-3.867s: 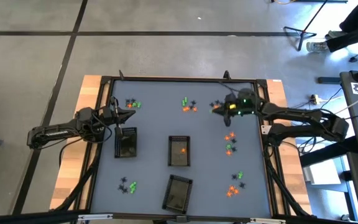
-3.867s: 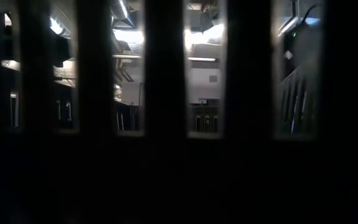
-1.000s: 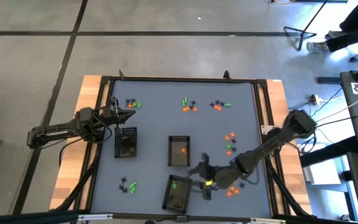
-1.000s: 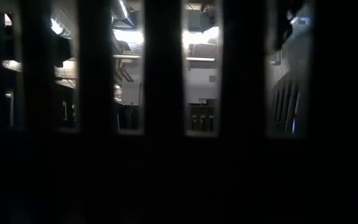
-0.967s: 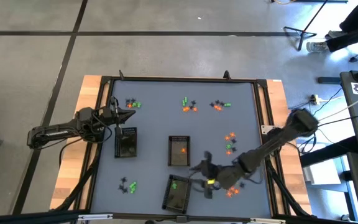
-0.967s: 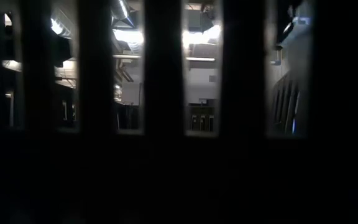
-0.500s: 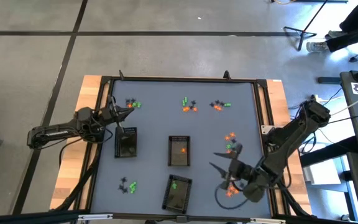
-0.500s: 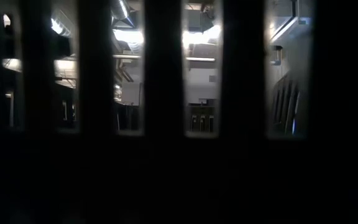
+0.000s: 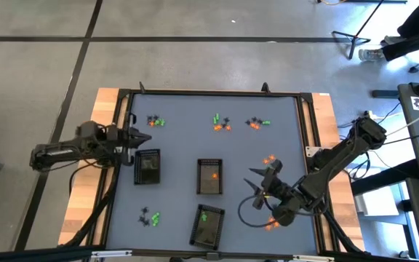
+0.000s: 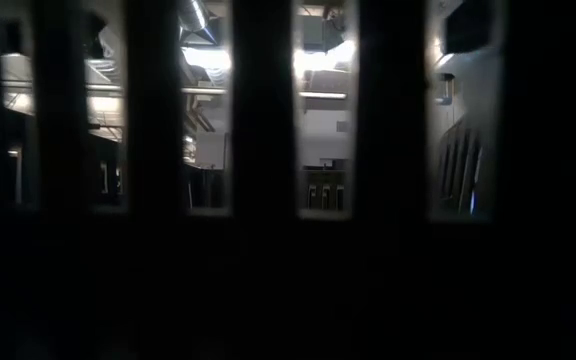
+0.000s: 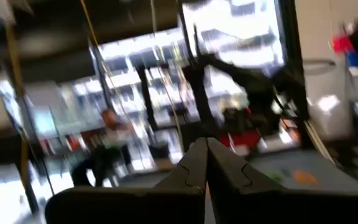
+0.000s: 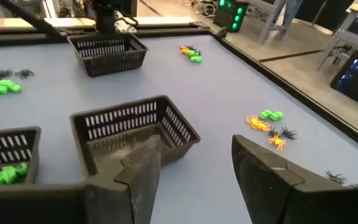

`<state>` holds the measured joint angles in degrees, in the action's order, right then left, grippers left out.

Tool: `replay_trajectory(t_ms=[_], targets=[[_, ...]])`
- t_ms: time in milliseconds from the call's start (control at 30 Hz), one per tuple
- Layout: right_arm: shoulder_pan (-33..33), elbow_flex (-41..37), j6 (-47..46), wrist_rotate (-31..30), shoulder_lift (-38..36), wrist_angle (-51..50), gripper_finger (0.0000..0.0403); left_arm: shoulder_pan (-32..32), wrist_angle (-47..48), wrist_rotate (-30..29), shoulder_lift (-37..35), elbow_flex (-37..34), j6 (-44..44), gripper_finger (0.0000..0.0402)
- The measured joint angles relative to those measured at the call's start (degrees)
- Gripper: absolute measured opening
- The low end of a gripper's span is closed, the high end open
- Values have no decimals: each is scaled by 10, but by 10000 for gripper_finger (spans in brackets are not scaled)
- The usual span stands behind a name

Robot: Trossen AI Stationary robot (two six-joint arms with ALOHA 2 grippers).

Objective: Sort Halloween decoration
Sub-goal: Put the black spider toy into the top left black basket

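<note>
The Halloween decoration lies in small orange, green and black clusters on the blue-grey table: three along the far side (image 9: 155,121) (image 9: 220,124) (image 9: 257,124), one at the right (image 9: 269,160), one near left (image 9: 150,216), one near right (image 9: 271,224). A green trinket (image 12: 8,174) lies in the near tray (image 9: 208,225). An orange one (image 9: 214,175) lies in the middle tray (image 9: 209,177). My right gripper (image 9: 260,185) hangs open and empty to the right of the middle tray (image 12: 132,134). My left gripper (image 9: 137,136) is shut and empty at the left edge, above the left tray (image 9: 148,167).
A raised dark frame (image 9: 209,92) runs round the table. The left tray (image 12: 107,53) stands close before my left arm. Bare table lies between the trays and the far clusters. Dark upright bars fill the low view and hide the table there.
My right gripper has swung from the far side to the near tray and then toward the table's right edge, turning as it went and opening. My left gripper has risen, tipped upward and drawn back a little toward the left edge, still shut.
</note>
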<state>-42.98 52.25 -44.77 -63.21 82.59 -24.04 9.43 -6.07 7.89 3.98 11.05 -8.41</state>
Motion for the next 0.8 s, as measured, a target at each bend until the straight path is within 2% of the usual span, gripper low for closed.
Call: replay_trajectory(t_ms=[100, 300, 433, 600, 700, 800], targets=[[17, -3, 0, 13, 0, 4, 195, -28, 81, -25, 57, 57, 22, 0], [51, -4, 1, 41, 0, 5, 195, -92, 197, -74, 239, 172, 67, 0], [61, -4, 10, 49, 0, 4, 195, -138, 284, -78, 382, 265, 114, 0], [60, -4, 29, 48, 0, 4, 195, -204, 441, -78, 536, 395, 183, 0], [59, -4, 31, 53, 0, 3, 195, -248, 522, -79, 602, 451, 250, 0], [59, -4, 31, 68, 0, 2, 195, -298, 564, -109, 637, 472, 317, 0]])
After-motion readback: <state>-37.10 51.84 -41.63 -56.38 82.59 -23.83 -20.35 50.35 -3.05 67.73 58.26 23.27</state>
